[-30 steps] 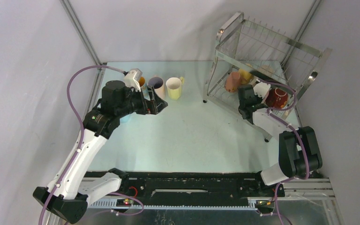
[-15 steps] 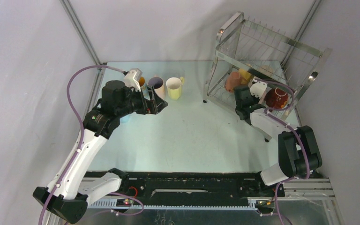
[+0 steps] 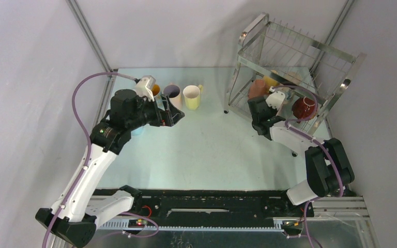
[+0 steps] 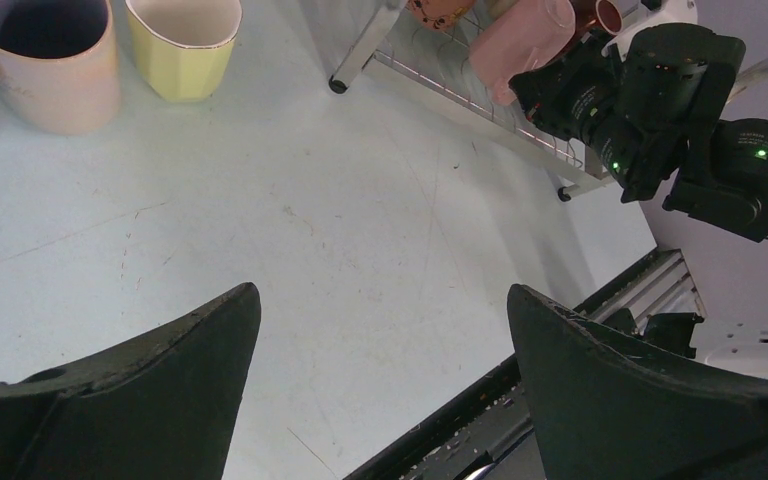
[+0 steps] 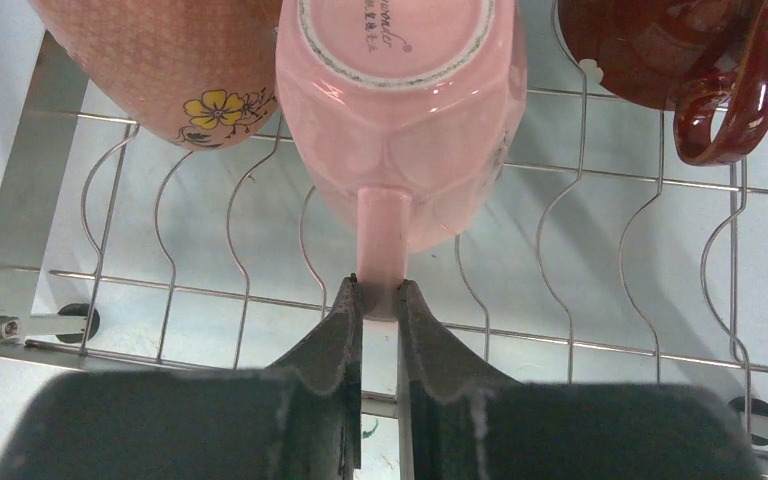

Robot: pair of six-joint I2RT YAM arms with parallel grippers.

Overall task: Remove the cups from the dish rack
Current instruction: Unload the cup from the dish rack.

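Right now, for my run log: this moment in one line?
right gripper: shut on pink mug handle | left gripper: open | phase: grasp in dish rack

Pink mug (image 5: 400,120) tight between floral mug (image 5: 160,70) and dark red mug (image 5: 640,40), perhaps touching; open table (image 3: 207,147) nearby.

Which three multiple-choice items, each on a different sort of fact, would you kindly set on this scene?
1. Colour: the mug in the dish rack whose handle the right hand grips is: A black, B pink, C blue.
2. Place: the yellow cup stands: A on the table, B in the rack, C in the right hand.
3. State: the left hand is: A open, B shut on a cup, C shut and empty.
Answers: B, a pink handle sits between its fingers; A, it stands on the tabletop left of the rack; A, its fingers stand wide apart with nothing between them.
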